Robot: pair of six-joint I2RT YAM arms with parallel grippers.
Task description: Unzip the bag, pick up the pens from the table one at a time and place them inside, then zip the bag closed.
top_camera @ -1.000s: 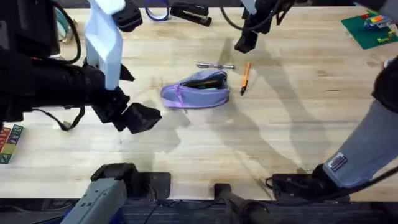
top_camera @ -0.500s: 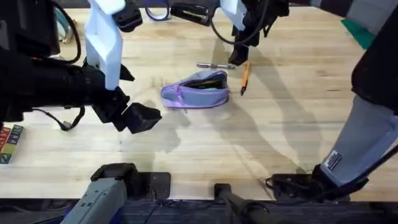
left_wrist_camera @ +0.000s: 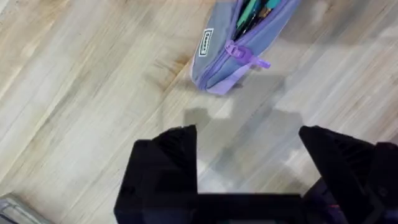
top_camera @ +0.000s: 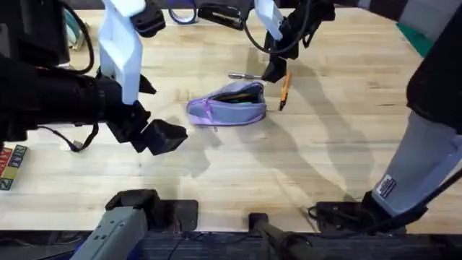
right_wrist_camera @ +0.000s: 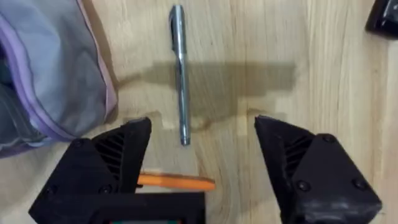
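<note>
The lavender bag lies mid-table with its zipper open, dark contents showing. Just behind it rests the silver pen, and the orange pen lies to its right. My right gripper hovers open over the silver pen's right end; in the right wrist view the silver pen lies between the spread fingers and the orange pen crosses beneath, with the bag alongside. My left gripper hangs open to the left of the bag, empty.
A black stapler and a purple ring sit at the table's far edge. A green plate with bricks is at the far right. A colourful box lies at the left edge. Bare wood spreads in front of the bag.
My right gripper has come down and leftward from above the table's far side to just over the silver pen. The left arm, the bag and both pens have not moved.
</note>
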